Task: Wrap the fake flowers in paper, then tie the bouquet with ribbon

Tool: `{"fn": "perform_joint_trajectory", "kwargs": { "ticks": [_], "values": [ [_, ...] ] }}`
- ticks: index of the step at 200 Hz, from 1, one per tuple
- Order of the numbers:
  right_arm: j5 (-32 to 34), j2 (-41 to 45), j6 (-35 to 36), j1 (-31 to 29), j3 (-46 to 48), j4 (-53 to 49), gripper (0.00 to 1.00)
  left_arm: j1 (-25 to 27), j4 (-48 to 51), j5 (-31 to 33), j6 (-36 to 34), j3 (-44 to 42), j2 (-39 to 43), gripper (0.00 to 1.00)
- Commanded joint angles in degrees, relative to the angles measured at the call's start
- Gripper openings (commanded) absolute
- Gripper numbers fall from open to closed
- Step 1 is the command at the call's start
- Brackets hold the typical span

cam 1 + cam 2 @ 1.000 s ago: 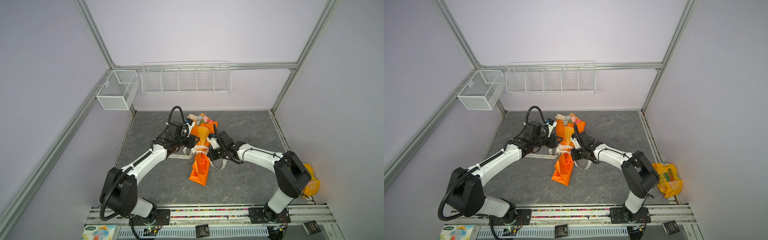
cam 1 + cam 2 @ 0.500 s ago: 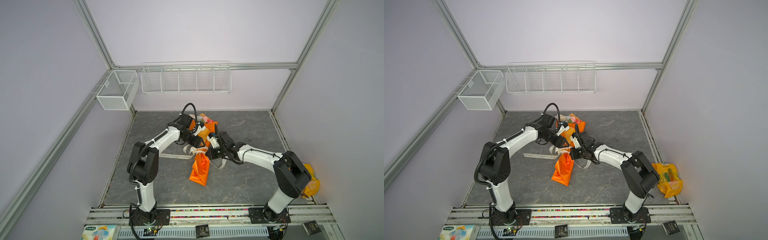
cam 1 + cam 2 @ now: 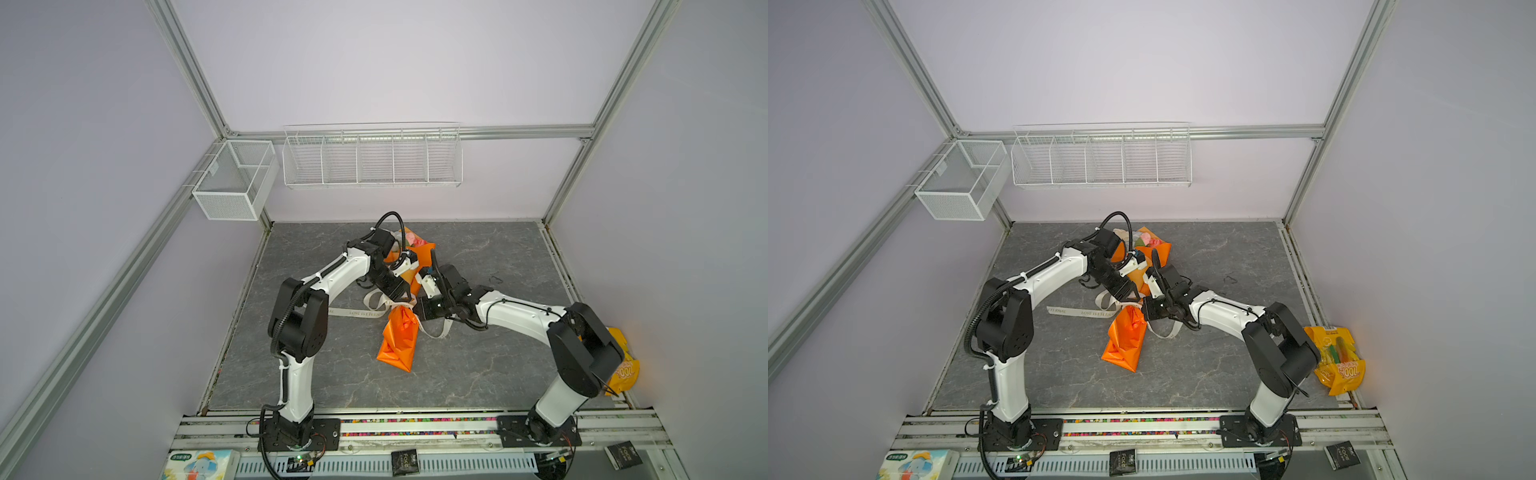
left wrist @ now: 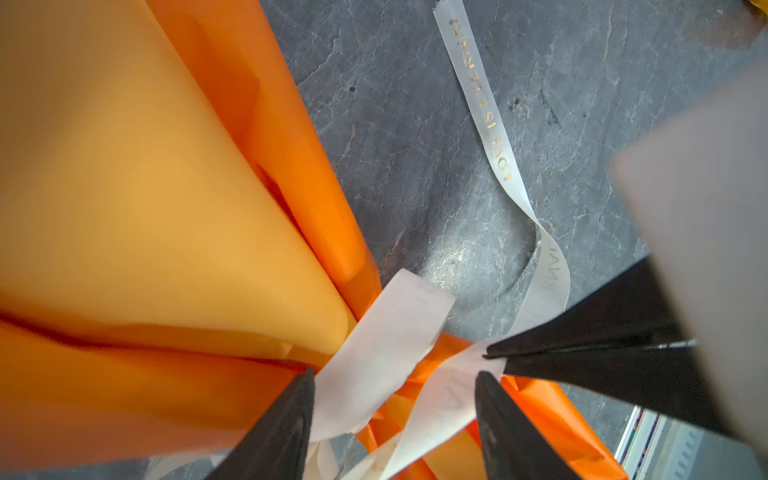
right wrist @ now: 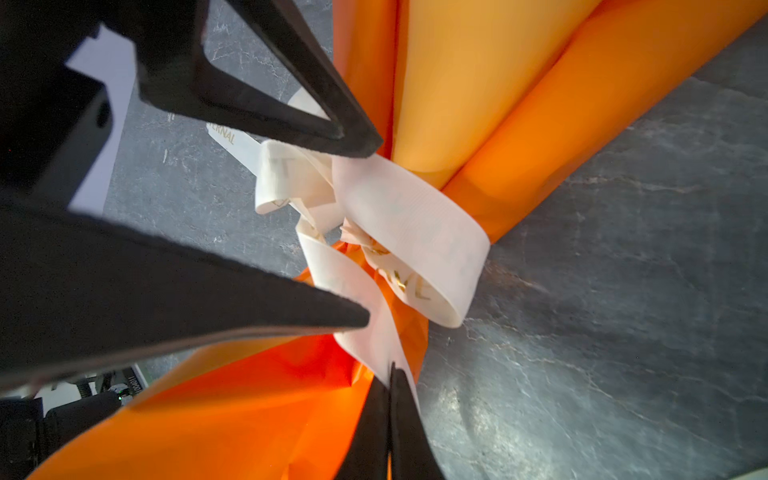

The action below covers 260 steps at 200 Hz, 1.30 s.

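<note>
Got the bouquet (image 3: 409, 240) lying on the desk (image 3: 353, 374) in its wrap (image 3: 397, 338), ribbon (image 5: 411, 224) looped at the neck. Right jaws clamped on one tail, left jaws apart astride the knot – probably best to pinch the other tail close in, then pull evenly.

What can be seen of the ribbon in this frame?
The ribbon is a flat cream band, satin-like, with gold lettering that reads LOVE IS ETERNAL. It is wound around the pinched waist of the orange wrap in loose, crossing loops. One lettered tail lies flat on the grey table. The right tool is shut on one strand. The open left tool straddles the wound part.
</note>
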State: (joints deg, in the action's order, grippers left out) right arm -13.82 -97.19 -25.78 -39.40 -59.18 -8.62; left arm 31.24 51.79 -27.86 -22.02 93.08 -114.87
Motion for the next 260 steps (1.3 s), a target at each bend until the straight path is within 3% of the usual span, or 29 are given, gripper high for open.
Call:
{"fn": "perform_joint_trajectory", "kwargs": {
  "ticks": [1, 74, 129, 165, 219, 260],
  "values": [
    [0.39, 1.91, -0.87, 0.40, 1.19, 1.20, 0.07, 0.09, 2.95, 1.18, -2.31, 1.67, -1.25, 0.62],
    [-0.82, 1.83, -0.76, 0.43, 1.34, 2.03, 0.07, 0.75, 3.26, 3.09, -2.49, 3.77, -3.56, 0.60],
    [-0.99, 1.69, -1.19, 0.43, 1.64, 2.60, 0.07, 1.46, 1.73, 6.16, -1.79, 4.21, -3.06, 0.40],
    [-0.81, 2.00, -1.20, 0.46, 2.09, 2.73, 0.07, 1.45, -0.66, 5.49, -1.05, 3.69, -1.01, 0.18],
    [-1.36, 1.54, -5.64, 1.03, 2.62, 6.08, 0.07, 1.37, 2.16, 0.28, -0.06, 4.40, 0.45, 0.17],
    [-8.06, 1.06, -14.91, 2.44, 6.66, 21.12, 0.07, 1.08, 5.62, -2.96, 2.89, 5.09, 0.25, 0.17]
  ]
}}
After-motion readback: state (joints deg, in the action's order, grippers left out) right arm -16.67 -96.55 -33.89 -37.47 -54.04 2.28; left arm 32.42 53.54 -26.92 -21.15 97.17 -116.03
